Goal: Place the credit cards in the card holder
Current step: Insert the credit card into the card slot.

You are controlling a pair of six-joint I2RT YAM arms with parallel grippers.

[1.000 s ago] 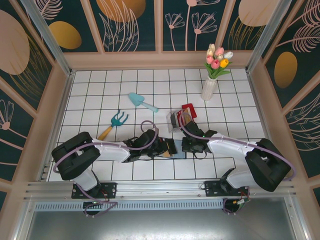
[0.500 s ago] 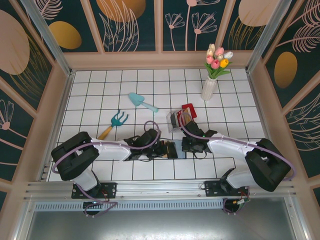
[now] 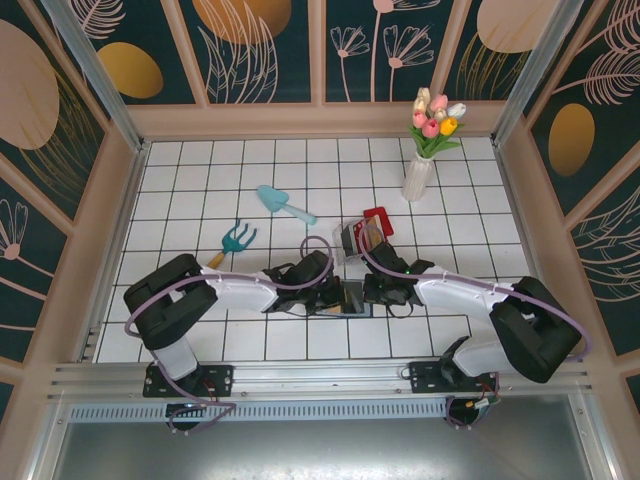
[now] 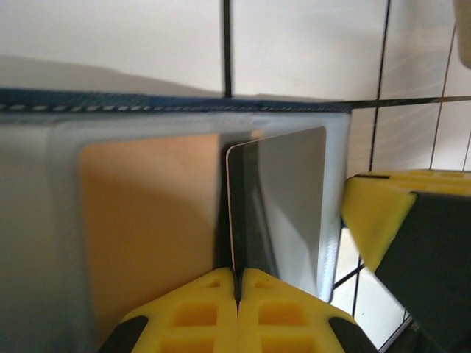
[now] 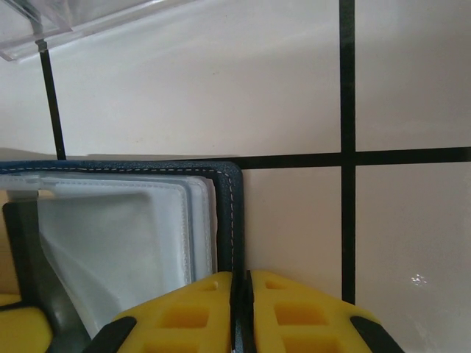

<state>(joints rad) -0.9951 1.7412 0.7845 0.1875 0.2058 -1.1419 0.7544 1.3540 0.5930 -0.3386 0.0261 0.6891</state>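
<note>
Left pincer: mine, clamped together on the near end of a dark card, which I hold edge-up.
Right pincer: also mine, closed on the holder at its navy stitched rim, pinning it in place.
Holder: lies open between my two pincers, near the surface's near edge, about midway along it.
Card: its far end sits inside the holder's clear pocket. The near part sticks out toward my fingers, so I judge it partly in, not seated.
Tan patch: shows through the pocket beside the card. It may be a card already stowed, but I cannot tell.
Rack: stands just beyond the holder, toward the middle of the surface. A red card and something dark stand in it.
Done: holder opened and braced, one card started into a slot.
Left: push this card home and let go, then fetch what remains in the rack, the red card at least.
Progress: my guess is somewhere in the middle, with more than one insertion to go.
</note>
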